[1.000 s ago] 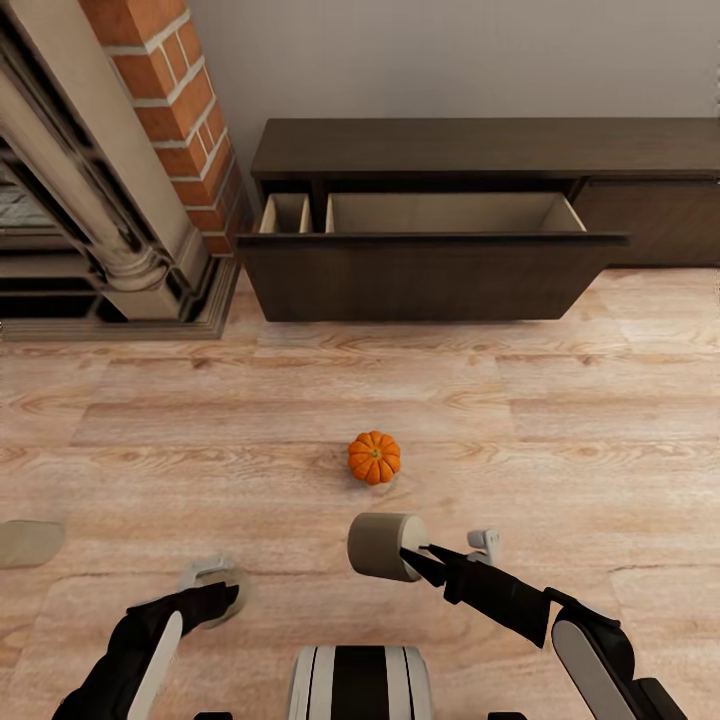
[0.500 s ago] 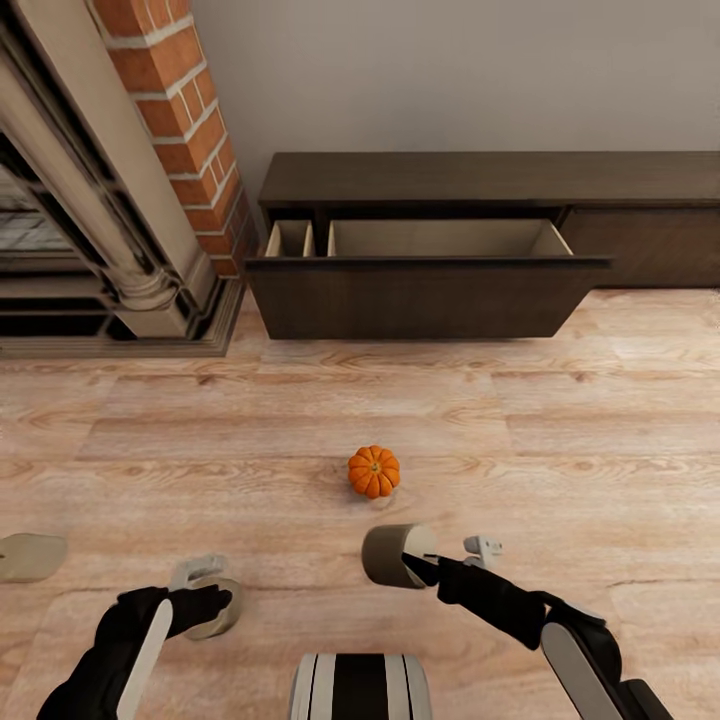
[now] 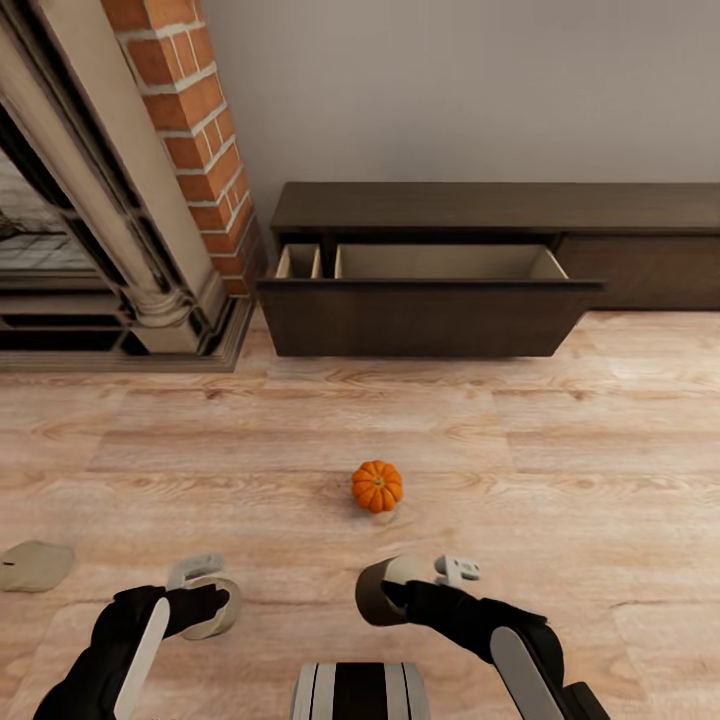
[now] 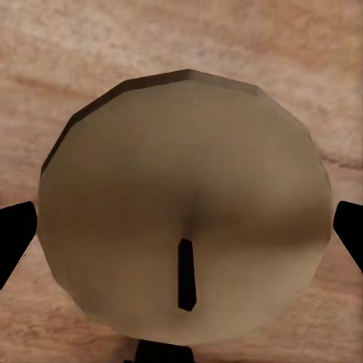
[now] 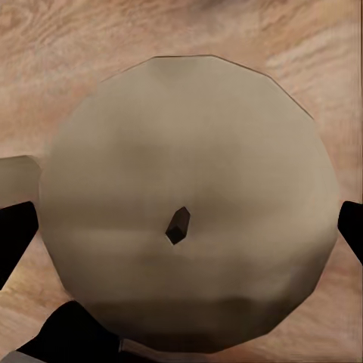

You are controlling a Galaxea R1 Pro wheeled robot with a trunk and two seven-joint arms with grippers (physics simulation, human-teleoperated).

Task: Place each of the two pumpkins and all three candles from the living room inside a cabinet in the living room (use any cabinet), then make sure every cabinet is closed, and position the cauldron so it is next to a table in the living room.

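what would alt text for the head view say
Each gripper holds a cream candle, left and right, low over a wooden floor. An orange pumpkin sits ahead, before a dark cabinet with an open drawer.

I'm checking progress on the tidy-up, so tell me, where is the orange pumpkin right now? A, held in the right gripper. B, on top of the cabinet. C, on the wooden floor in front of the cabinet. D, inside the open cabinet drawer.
C: the pumpkin sits on the floor, short of the cabinet, whose open drawer looks empty.
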